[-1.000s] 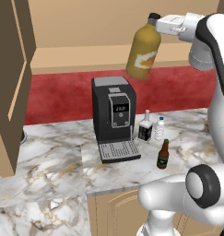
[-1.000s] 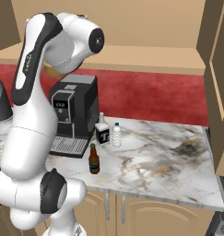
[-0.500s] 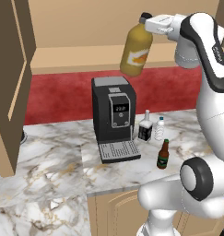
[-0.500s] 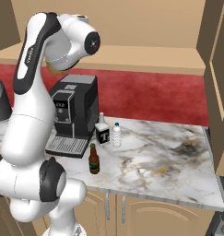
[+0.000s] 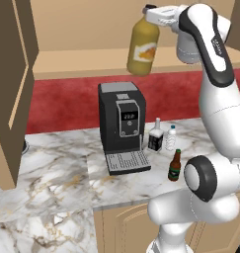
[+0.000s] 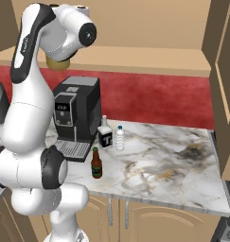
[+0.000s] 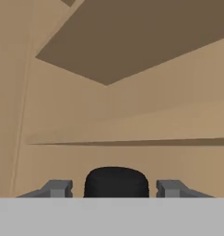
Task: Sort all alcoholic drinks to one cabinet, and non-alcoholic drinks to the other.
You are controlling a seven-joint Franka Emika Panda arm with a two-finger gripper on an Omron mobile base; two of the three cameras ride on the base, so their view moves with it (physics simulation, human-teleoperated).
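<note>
The fingers [image 7: 114,188] stand either side of the dark cap of the juice bottle [image 5: 142,48], with a little gap showing each side of the cap in the hand view, so whether they are pinching it tight I cannot tell; the bottle does hang from them by its neck, high up in front of the wide cabinet [image 5: 82,66], its base near the level of the long tan shelf. To do this step well, I would carry the bottle further in over the shelf, keep it upright, lower it until the base rests flat on the wood, and only then let the fingers part, since a bottle held by its cap can swing. It is a large yellow-orange bottle with an orange label. The squarish bottle [image 5: 155,137], water bottle [image 5: 171,138] and beer bottle [image 5: 175,166] wait on the bench [image 5: 57,173] beside the coffee machine [image 5: 121,123].
</note>
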